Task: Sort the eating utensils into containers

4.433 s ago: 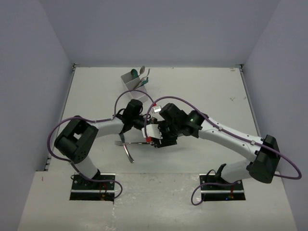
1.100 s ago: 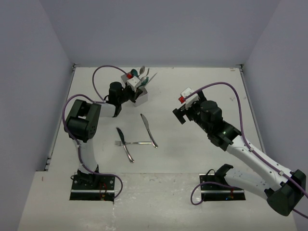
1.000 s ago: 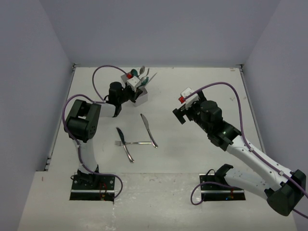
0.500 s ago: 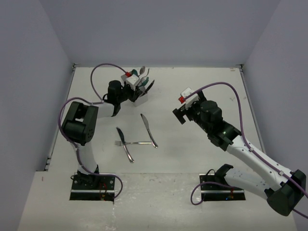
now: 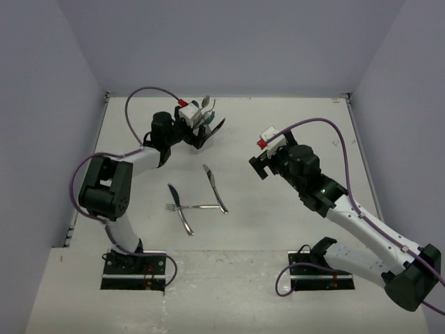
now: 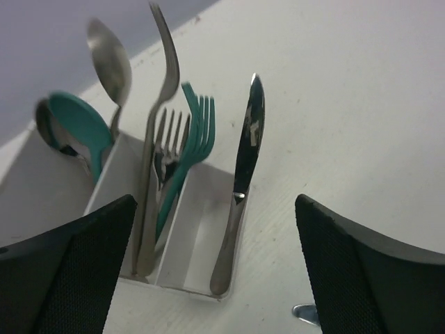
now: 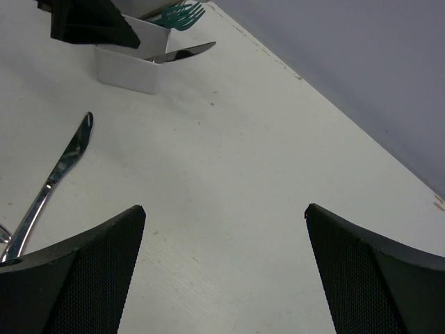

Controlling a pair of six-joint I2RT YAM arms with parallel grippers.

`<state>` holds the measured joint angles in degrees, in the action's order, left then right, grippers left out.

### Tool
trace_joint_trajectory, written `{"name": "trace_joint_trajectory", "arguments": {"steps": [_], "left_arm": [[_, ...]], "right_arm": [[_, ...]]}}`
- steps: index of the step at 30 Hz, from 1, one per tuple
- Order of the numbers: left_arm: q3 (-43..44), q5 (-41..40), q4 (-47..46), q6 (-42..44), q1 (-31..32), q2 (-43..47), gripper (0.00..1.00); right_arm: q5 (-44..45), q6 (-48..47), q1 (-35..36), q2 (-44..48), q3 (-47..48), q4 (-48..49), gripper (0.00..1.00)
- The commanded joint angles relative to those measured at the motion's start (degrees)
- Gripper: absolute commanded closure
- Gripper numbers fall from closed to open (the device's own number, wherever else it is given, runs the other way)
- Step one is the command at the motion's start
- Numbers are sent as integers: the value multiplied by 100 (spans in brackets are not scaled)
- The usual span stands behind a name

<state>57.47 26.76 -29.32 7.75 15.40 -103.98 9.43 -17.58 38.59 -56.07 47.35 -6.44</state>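
Left gripper (image 6: 214,229) just opened wide, empty; knife (image 6: 245,167) now stands in organiser (image 6: 182,282). Right gripper (image 7: 224,212) wide open, empty. Loose utensils (image 5: 191,207) still on the table.

The overhead camera sat high behind the arm bases and looked down and forward over the whole tabletop (image 5: 292,125). The left wrist camera hung very near the white organiser (image 6: 198,243), peering obliquely down at it through the left pincer (image 6: 214,202), whose dark fingers framed the bottom corners. The right wrist camera stood well back and looked low across the tabletop through the right pincer (image 7: 225,207) toward the same organiser, small at its upper left. Both wrist views shared the organiser and the knife (image 6: 247,146) leaning from its end compartment.
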Motion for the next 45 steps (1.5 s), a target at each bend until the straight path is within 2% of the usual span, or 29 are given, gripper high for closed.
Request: {"name": "trace_joint_trajectory", "arguments": {"steps": [1, 4, 6, 8, 10, 13, 14, 15, 16, 17, 18, 21, 23, 26, 29, 33, 39, 45], "left_arm": [[194, 66, -48, -45, 51, 1010, 0], [483, -83, 373, -255, 130, 1476, 0], [676, -162, 830, -738, 139, 1678, 0], [949, -250, 1234, -1675, 139, 1767, 0], [1203, -767, 1550, -2571, 139, 1855, 0], [1310, -2029, 2665, -3434, 366, 2118, 0], [1258, -2400, 3234, -3490, 489, 2224, 0], [1223, -3283, 3518, -3569, 664, 2425, 0], [1205, -3787, 3852, -3700, 875, 2514, 0], [1205, -4428, 4525, -3980, 1277, 2576, 0], [1196, -4539, 4897, -4261, 1429, 2637, 0], [995, -4250, 5891, -5332, 1903, 2586, 0], [898, -4258, 6366, -5642, 2142, 2341, 0], [1080, -4310, 6798, -6065, 2529, 1744, 0], [1371, -4303, 7325, -6416, 2714, 1154, 0], [1556, -3988, 7353, -6610, 2802, 573, 0], [1776, -4179, 7766, -7190, 3039, -270, 0], [1847, -4216, 7714, -7639, 3066, -517, 4]], "right_arm": [[-82, 71, -9, -9, 239, 160, 1], [-20, 185, -9, 79, 143, 344, 1], [-64, 342, -9, 140, 73, 537, 1], [-56, 702, -18, 193, -15, 608, 1], [14, 1105, -9, 150, -129, 898, 1], [653, 1740, -9, 36, -165, 1022, 1], [839, 1958, -9, -78, -130, 987, 1], [1050, 2082, -18, -131, -86, 830, 1], [1304, 2327, -9, -184, 27, 733, 1], [1933, 2495, -18, -263, 81, 662, 1], [2279, 2862, -27, -290, 151, 452, 1], [3046, 3426, -53, -369, 309, -14, 1], [3275, 3726, -71, -395, 362, -382, 1], [3302, 4437, -123, -352, 345, -761, 1], [3109, 4702, -229, -351, 406, -1113, 1], [3082, 4931, -273, -413, 459, -1509, 1], [2951, 5028, -317, -545, 415, -1852, 1], [2871, 4826, -334, -633, 406, -1861, 1]]}}
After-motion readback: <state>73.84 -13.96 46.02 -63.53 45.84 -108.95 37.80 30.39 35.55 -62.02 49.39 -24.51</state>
